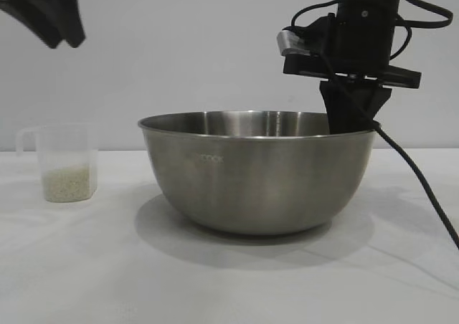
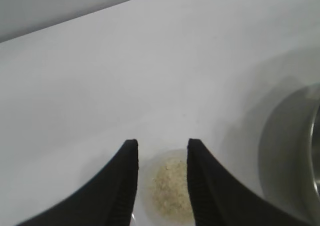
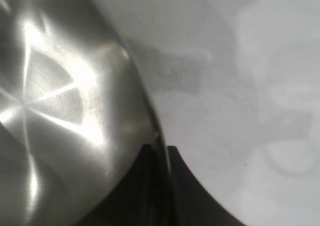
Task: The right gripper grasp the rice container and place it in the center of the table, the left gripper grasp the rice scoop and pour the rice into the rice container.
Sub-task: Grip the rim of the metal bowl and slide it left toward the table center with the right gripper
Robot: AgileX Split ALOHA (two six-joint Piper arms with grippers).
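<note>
Sitting bowl: the rice container (image 1: 258,177) stands upright on the table (image 1: 229,281), about mid-table in the exterior view, faint lettering on its brushed side and its shadow spread beneath it.
Bowl rim: the right wrist view shows the rolled rim (image 3: 157,136) running between the two fingers of the right claw, one finger inside the bowl and one outside.
Right gripper: the right gripper (image 1: 351,116) comes straight down from above onto the bowl's rim at the right arm's side; its fingers are drawn narrow and clamped on the rim.
Cable: a black cable (image 1: 419,188) trails from the right arm down past the bowl's outer wall toward the table edge.
Rice scoop: the rice scoop (image 1: 66,163) stands upright on the table on the left arm's side of the bowl, apart from it, its small handle pointing away from the bowl.
Rice: the rice (image 1: 67,183) lies as a low pale layer in the bottom of the scoop; from the left wrist it shows between the finger tips.
Left gripper: the left gripper (image 2: 161,151) hangs high above the scoop, fingers parted wide, touching nothing; in the exterior view only its dark underside shows at the upper corner.
</note>
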